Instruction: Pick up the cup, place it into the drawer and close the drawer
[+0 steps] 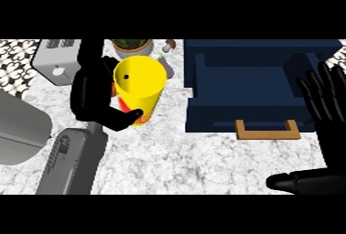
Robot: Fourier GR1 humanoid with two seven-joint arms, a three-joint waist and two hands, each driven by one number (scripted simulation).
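A tall yellow cup with a red patch low on its side stands left of centre. My left hand is wrapped round it from the left, the thumb crossing its lower front. The navy drawer lies open to the right of the cup, its inside showing and its wooden handle on the near side. My right hand stands at the view's right edge by the drawer's right wall, fingers straight and pointing up, thumb stretched out low, holding nothing.
Behind the cup are a potted plant and a small brown-and-white object. A grey toaster sits at the back left, a large grey rounded body at the left edge. The marbled counter spreads in front.
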